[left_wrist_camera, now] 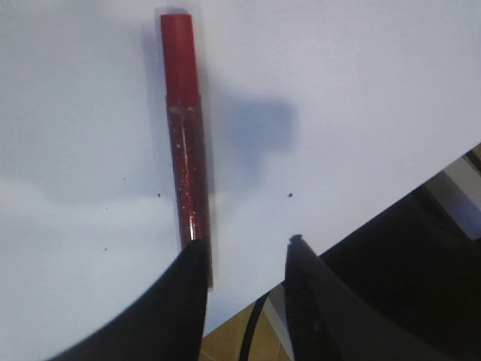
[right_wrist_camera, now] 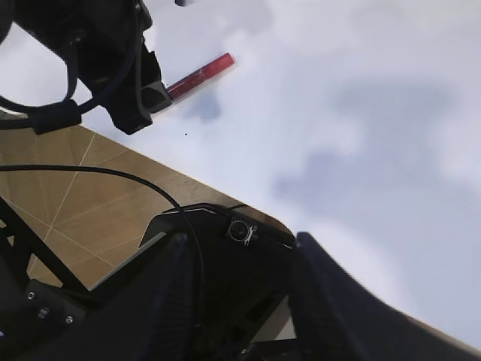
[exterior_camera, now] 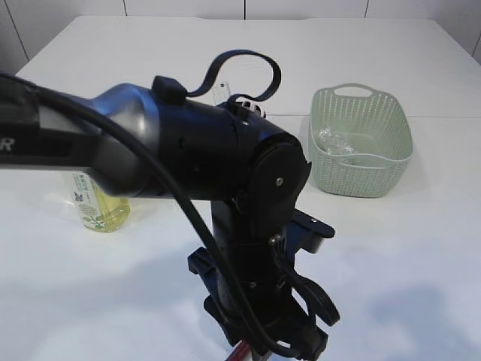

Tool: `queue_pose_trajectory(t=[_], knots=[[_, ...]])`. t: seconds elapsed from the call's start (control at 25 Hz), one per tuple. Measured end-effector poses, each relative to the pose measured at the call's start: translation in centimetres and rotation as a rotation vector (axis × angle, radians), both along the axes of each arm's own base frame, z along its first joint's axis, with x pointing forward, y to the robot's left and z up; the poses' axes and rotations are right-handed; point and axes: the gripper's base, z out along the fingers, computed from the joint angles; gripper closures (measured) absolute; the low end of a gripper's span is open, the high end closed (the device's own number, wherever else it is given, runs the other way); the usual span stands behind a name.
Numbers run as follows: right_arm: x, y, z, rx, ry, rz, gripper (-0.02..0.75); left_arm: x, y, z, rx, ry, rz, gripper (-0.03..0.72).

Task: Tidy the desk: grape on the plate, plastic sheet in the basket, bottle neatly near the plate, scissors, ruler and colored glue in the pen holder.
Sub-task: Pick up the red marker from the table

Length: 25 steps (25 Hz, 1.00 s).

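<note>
The left gripper [left_wrist_camera: 244,259] is hovering with jaws apart over the red glitter glue tube [left_wrist_camera: 186,139] lying on the white table [left_wrist_camera: 361,90], while the right gripper [right_wrist_camera: 248,301], jaws parted and empty, is hanging past the table's edge.

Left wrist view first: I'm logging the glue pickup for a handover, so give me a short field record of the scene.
glue: red glitter glue tube lying flat on the white table, near its front edge
left gripper: left gripper open, one finger over the tube's lower end, tube not between the jaws
right gripper: right gripper open, holding nothing, near the table edge
basket: pale green woven plastic basket with clear crumpled plastic sheet inside
bottle: yellow-liquid clear bottle standing upright, partly hidden by the arm
</note>
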Motion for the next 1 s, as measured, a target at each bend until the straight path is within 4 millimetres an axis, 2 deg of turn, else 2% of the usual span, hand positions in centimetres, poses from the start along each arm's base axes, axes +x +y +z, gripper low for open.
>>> queue_pose_trajectory(t=[0.2, 0.44, 1.0], knots=[[-0.1, 0.0, 0.0, 0.001, -0.004, 0.002, 0.393, 0.9, 0.3, -1.0, 0.024, -0.003, 0.013, 0.381], [-0.1, 0.0, 0.0, -0.004, -0.007, 0.012, 0.393, 2.8, 1.4, -0.9, 0.019, -0.005, 0.069, 0.370], [0.0, -0.2, 0.0, -0.025, -0.021, 0.017, 0.393, 2.6, 1.1, -0.9, -0.023, 0.031, 0.050, 0.377]])
